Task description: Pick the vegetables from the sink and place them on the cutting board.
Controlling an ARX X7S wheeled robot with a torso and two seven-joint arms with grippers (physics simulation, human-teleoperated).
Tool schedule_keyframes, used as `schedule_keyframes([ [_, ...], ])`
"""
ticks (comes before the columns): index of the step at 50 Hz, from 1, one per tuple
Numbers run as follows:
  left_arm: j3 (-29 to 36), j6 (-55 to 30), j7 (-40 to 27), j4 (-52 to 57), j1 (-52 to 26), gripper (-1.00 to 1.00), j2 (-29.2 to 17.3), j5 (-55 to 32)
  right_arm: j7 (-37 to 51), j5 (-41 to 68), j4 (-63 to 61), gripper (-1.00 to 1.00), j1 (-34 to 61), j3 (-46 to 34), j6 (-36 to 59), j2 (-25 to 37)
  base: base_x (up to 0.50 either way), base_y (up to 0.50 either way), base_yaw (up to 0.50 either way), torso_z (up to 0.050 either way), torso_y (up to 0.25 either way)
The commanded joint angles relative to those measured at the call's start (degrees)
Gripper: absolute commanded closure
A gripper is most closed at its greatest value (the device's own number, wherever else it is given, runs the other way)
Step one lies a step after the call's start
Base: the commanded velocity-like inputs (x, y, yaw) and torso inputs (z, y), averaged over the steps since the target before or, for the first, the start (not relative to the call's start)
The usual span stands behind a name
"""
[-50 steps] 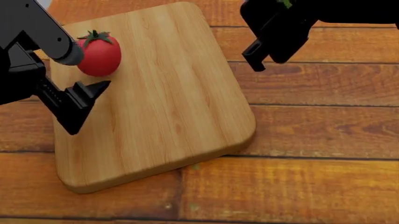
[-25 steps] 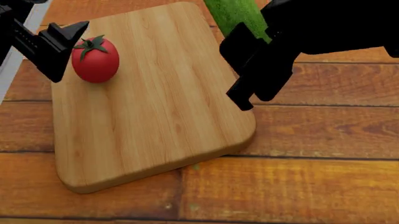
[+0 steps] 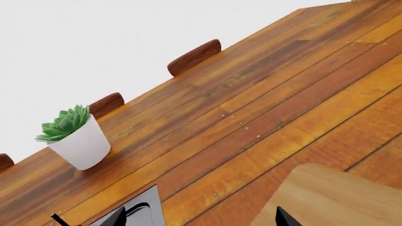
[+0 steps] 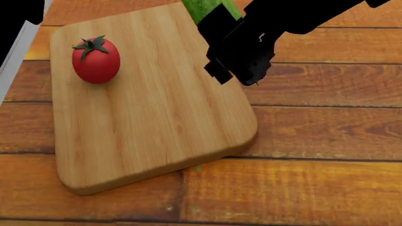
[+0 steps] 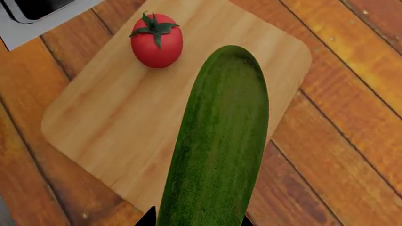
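Observation:
The red tomato (image 4: 95, 59) stands with its stem up on the far left part of the light-wood cutting board (image 4: 150, 122), untouched. My right gripper (image 4: 236, 66) hangs over the board's far right edge, shut on the dark-green cucumber (image 4: 204, 8). In the right wrist view the cucumber (image 5: 217, 141) runs lengthwise out from my gripper (image 5: 196, 220) above the board (image 5: 119, 117), with the tomato (image 5: 157, 40) beyond it. My left gripper (image 3: 199, 221) is open and empty, raised between the sink's rim (image 3: 141, 212) and the board (image 3: 333, 197). Only the sink's grey rim (image 4: 11, 63) and a dark corner of its basin show.
The orange-brown plank countertop (image 4: 314, 141) surrounds the board. My left arm (image 4: 19, 16) fills the head view's top left corner. A white pot with a green succulent (image 3: 78, 141) stands farther along the counter, with brown chair backs (image 3: 195, 56) past its edge.
My left gripper has lifted away from the tomato and left the head view. My right gripper has carried the cucumber leftward, over the board's far right edge.

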Motion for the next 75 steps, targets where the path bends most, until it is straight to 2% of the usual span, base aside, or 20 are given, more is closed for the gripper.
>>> schedule_keyframes([
  [1, -2.52, -0.55, -0.38, 2.91, -1.41, -1.0, 1.99, 0.63, -5.0, -1.09, 4.98, 1.0, 0.93, 0.57, 3.01, -4.98, 0.0, 0.0, 0.0, 0.0, 0.0],
  [10, -2.13, -1.03, 0.2, 3.7, -2.25, -1.0, 1.81, 0.01, -2.42, 0.07, 2.55, 1.0, -1.46, 0.74, 4.19, -5.09, 0.0, 0.0, 0.0, 0.0, 0.0],
  [15, -2.15, -0.65, 0.4, 3.65, -2.17, -1.0, 1.66, -0.19, -4.68, -2.69, -0.95, 1.0, -0.78, -2.35, 1.76, -5.39, 0.0, 0.0, 0.0, 0.0, 0.0],
  [38, -2.78, -2.17, 0.41, 5.6, -1.69, -1.0, 0.72, -1.3, -8.66, -5.83, 3.01, 1.0, -0.86, -4.99, -0.36, -10.16, 0.0, 0.0, 0.0, 0.0, 0.0],
  [75, -4.4, -4.28, -0.3, 9.14, 0.41, -1.0, -0.68, -2.93, 0.21, -1.37, 2.68, 1.0, -7.49, -1.76, 3.49, -11.1, 0.0, 0.0, 0.0, 0.0, 0.0],
])
